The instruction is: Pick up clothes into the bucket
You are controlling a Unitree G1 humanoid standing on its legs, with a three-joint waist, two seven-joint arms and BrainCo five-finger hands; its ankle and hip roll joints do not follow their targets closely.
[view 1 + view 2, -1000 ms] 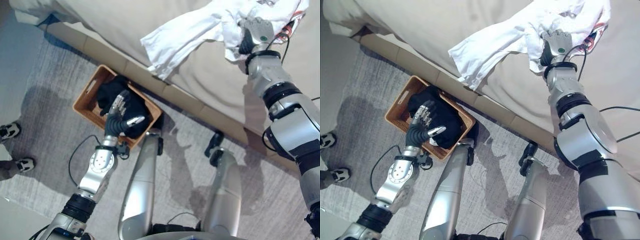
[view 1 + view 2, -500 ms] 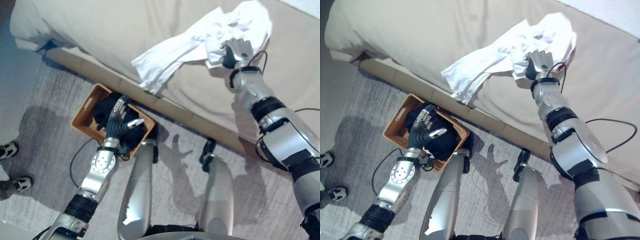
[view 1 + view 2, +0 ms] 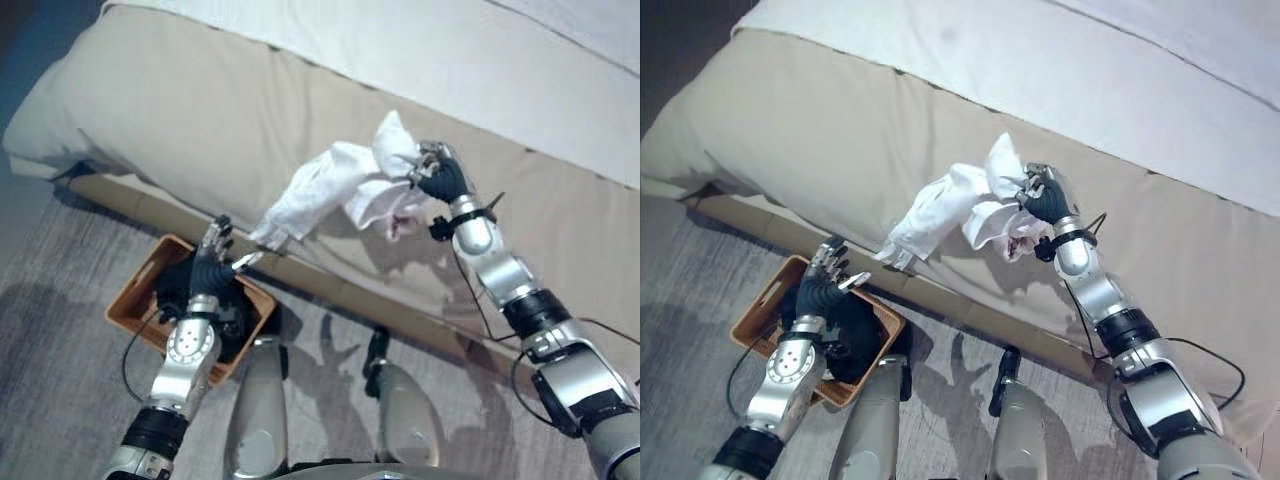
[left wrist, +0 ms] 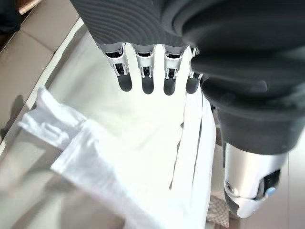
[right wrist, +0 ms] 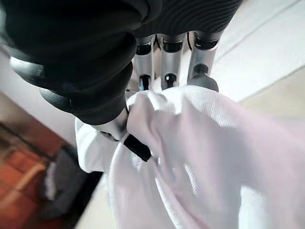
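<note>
Wicker-brown bucket [image 3: 140,300] sits on the grey rug [image 3: 60,330] at the foot of the bed [image 3: 160,110], already holding a dark garment [image 3: 855,330]; that part of the task appears done. Left hand [image 3: 208,262] hovers above the bucket, fingers straight and spread, holding nothing. To its right, a white garment [image 3: 325,190] hangs in the air over the bed's beige cover, crumpled at its upper end and trailing a long, limp tail down toward the left hand. Right hand [image 3: 438,178] has its fingers curled tight into the bunched upper end. Remaining, by my judgement: carry the white garment across and drop it into the bucket.
</note>
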